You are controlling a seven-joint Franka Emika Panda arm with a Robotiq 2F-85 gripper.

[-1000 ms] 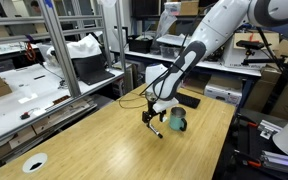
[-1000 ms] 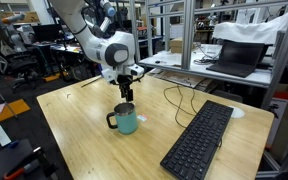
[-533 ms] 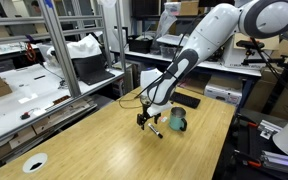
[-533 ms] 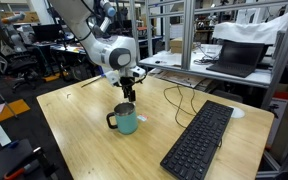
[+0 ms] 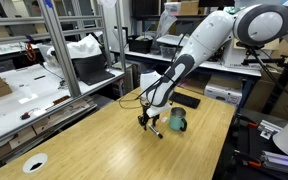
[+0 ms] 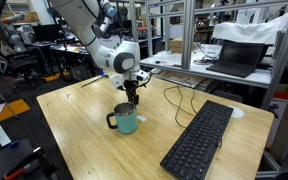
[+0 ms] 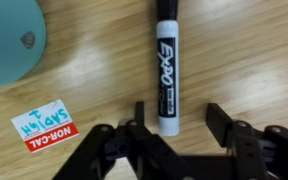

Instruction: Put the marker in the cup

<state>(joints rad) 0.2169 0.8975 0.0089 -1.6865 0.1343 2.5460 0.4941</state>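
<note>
Item 1: EXPO marker [image 7: 166, 75]; slim pen-like stick, whitish barrel with a black label band bearing the brand in white letters, black at the end nearest the top edge of the wrist view; lying flat on the wooden tabletop [image 6: 74, 130]; outside the mug, close beside it but not touching; seen in an exterior view [image 5: 155, 131] as a short thin stick.

Item 2: teal-green mug [image 6: 125, 120]; small, side handle, silvery metal interior; standing upright on the same tabletop, mouth up; visible in both exterior views [image 5: 177, 122]; only a curved part of it shows in the wrist view [image 7: 9, 40].
</note>
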